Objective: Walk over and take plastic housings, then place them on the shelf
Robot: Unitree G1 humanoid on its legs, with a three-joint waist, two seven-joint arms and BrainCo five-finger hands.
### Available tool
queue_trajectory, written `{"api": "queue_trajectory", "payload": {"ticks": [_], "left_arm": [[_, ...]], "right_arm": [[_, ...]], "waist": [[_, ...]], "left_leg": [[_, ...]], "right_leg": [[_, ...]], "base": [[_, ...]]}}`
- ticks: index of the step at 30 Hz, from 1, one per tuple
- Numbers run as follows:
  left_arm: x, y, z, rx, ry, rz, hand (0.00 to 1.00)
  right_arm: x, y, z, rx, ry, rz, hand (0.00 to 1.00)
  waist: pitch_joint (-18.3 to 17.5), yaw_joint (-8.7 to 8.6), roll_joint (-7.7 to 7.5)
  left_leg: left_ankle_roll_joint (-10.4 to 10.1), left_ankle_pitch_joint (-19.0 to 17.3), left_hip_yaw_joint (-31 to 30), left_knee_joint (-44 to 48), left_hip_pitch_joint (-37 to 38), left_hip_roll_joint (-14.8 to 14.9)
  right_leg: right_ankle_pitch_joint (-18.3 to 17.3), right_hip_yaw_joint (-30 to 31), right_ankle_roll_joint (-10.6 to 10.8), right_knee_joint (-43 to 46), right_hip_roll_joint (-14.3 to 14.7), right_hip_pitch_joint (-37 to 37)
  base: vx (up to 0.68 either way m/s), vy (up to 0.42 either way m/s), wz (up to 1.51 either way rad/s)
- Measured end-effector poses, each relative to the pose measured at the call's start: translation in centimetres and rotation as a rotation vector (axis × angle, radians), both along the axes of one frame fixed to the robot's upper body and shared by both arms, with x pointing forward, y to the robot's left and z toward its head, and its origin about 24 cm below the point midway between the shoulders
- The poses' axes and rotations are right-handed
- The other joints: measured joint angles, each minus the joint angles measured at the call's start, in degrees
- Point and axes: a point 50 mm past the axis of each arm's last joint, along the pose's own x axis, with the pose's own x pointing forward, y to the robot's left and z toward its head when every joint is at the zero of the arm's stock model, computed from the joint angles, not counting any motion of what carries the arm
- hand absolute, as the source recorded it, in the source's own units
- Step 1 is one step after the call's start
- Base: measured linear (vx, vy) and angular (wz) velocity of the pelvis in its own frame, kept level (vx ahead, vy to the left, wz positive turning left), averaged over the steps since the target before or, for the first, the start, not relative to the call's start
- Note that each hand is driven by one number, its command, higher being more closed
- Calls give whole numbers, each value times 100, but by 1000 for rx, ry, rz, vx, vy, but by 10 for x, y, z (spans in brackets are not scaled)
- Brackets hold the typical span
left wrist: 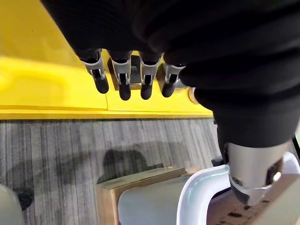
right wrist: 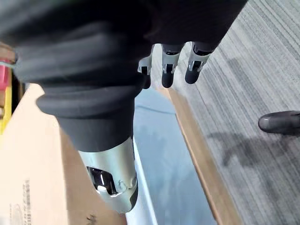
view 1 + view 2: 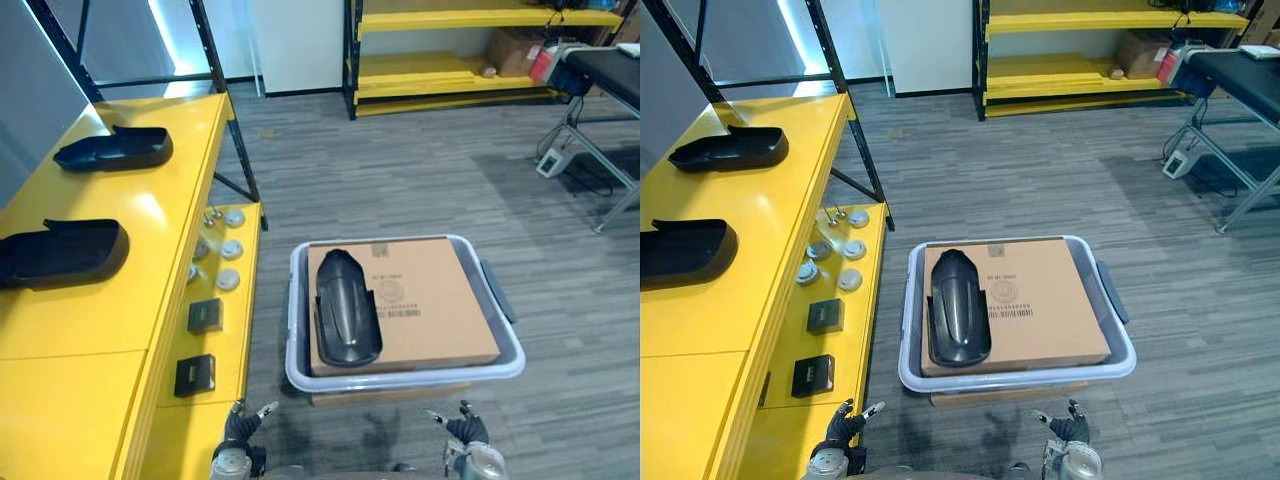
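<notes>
One black plastic housing lies lengthwise on a flat cardboard box inside a pale plastic bin on the floor ahead of me. Two more black housings rest on the top of the yellow shelf to my left. My left hand hangs low near the shelf's front corner with its fingers straight and empty. On the other side, my right hand is just short of the bin's near rim, its fingers relaxed and holding nothing.
The shelf's lower level carries two small black boxes and several round silver parts. A second yellow rack with a cardboard carton stands at the back. A black table is at the far right.
</notes>
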Motion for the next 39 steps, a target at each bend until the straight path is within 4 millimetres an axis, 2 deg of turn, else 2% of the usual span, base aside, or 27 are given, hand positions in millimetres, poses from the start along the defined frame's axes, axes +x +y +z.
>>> {"api": "queue_trajectory", "payload": {"ticks": [1,5,7,8,9,10,12,13,15,20,23,28,33,35,37,39], "left_arm": [[-1,-2,0,-6,-1,7,0],[-4,9,3,22,-10,26,0],[-5,11,4,28,-13,30,0],[-5,11,4,28,-12,30,0],[-5,10,5,25,-17,31,0],[-4,7,5,19,-22,31,0],[-4,5,5,13,-22,30,0],[-4,0,4,0,-21,27,0],[-2,-5,4,-18,-25,5,0],[2,-5,5,-15,-34,-34,0],[5,-3,6,-8,-46,-40,0],[19,-2,11,2,-87,-57,0],[29,-3,15,4,-123,-63,0],[33,-3,17,6,-137,-65,0],[39,-4,19,9,-157,-63,0],[41,-6,21,13,-168,-51,0]], "right_arm": [[0,-9,5,-25,-19,-31,0],[18,-38,38,-120,-181,-143,0],[29,-57,73,-229,-316,-202,0],[33,-60,84,-260,-357,-205,0],[41,-64,104,-316,-436,-197,0],[49,-65,122,-363,-505,-175,0],[58,-59,140,-401,-587,-137,0],[67,-50,152,-413,-642,-90,0],[82,-30,161,-403,-700,8,0],[105,14,161,-387,-713,305,0],[116,26,155,-402,-678,418,0],[139,41,128,-430,-508,547,0],[152,52,113,-454,-399,596,0],[159,55,115,-480,-389,592,0],[169,58,117,-506,-369,563,0],[178,63,120,-511,-371,539,0]], "waist": [[-51,-20,87],[-91,16,-85],[-106,14,-127],[-106,16,-127],[-102,12,-135],[-103,12,-139],[-102,11,-142],[-102,8,-143],[-94,-6,-125],[-53,13,-138],[43,15,-116],[456,75,-17],[664,226,64],[775,245,78],[870,341,92],[954,346,100]], "left_leg": [[-29,178,-48,-262,72,94],[8,164,-12,-366,133,-31],[10,165,-15,-359,161,-30],[10,166,-17,-359,160,-31],[10,166,-25,-359,156,-32],[10,166,-43,-359,149,-29],[11,166,-68,-362,126,-28],[11,166,-107,-362,85,-25],[61,196,-204,-415,37,23],[94,297,-507,-535,-67,71],[130,430,-683,-618,-254,31],[129,845,-1046,-832,-662,-40],[117,1066,-1277,-952,-907,-50],[106,1111,-1289,-958,-961,-48],[110,1144,-1288,-954,-1104,-37],[114,1151,-1285,-928,-1174,-32]], "right_leg": [[3,-47,36,7,96,-15],[-18,7,69,56,-16,-49],[-31,-9,88,127,-22,-47],[-43,-16,105,140,-24,-49],[-84,-50,160,181,-35,-61],[-124,-116,167,199,-33,-62],[-198,-137,210,199,-32,-72],[-252,-139,210,199,-21,-112],[-268,-167,223,185,52,-157],[-268,-348,220,76,158,-156],[-246,-502,201,58,145,-292],[-48,-811,167,-40,147,-576],[40,-1020,130,-54,154,-758],[51,-1061,129,-48,151,-795],[55,-1059,123,3,150,-956],[55,-1069,120,40,141,-1025]], "base": [[68,75,-9],[52,63,-3],[0,0,0],[1,-23,5],[-9,-41,7],[-15,-51,8],[-30,-74,5],[-51,-100,2],[-55,-86,6],[-80,-66,22],[-147,-34,30],[-137,-18,33],[-93,-10,23],[-57,8,12],[-50,14,3],[-19,10,4]]}}
